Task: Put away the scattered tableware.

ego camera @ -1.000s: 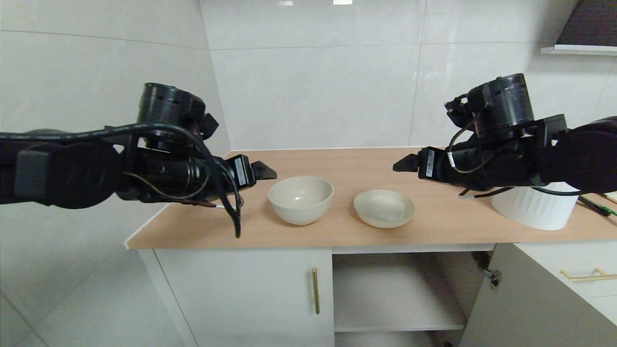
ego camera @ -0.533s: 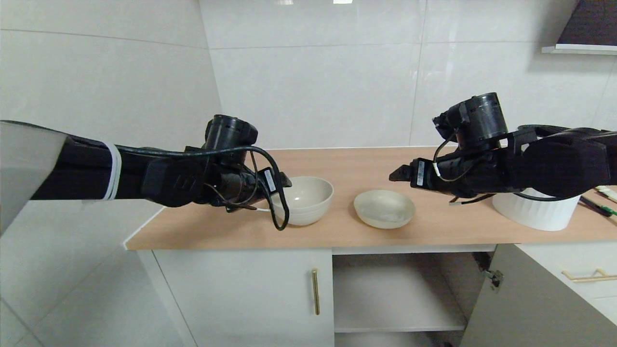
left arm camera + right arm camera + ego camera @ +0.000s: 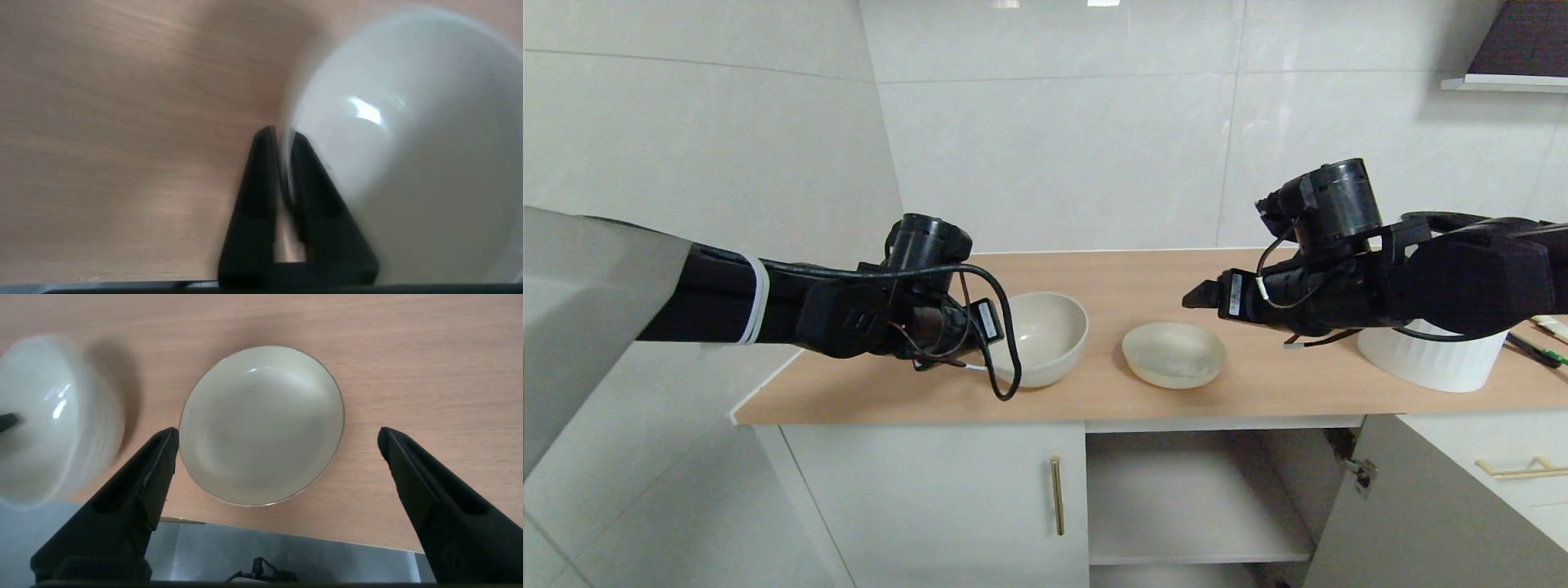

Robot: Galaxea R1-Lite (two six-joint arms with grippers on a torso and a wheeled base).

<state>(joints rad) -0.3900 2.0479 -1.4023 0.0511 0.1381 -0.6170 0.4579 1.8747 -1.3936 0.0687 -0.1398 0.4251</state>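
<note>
On counter [image 3: 1119,273], left claw [image 3: 282,140] pinches deep bowl [image 3: 409,155] rim, blurred; right claw [image 3: 276,439] spread over shallow bowl [image 3: 245,461].

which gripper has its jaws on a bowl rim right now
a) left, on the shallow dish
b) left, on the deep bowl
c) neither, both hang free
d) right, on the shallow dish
b: the left gripper has its jaws closed over the rim of the deep bowl, one inside and one outside, while the right gripper hangs open above the shallow dish.
</note>
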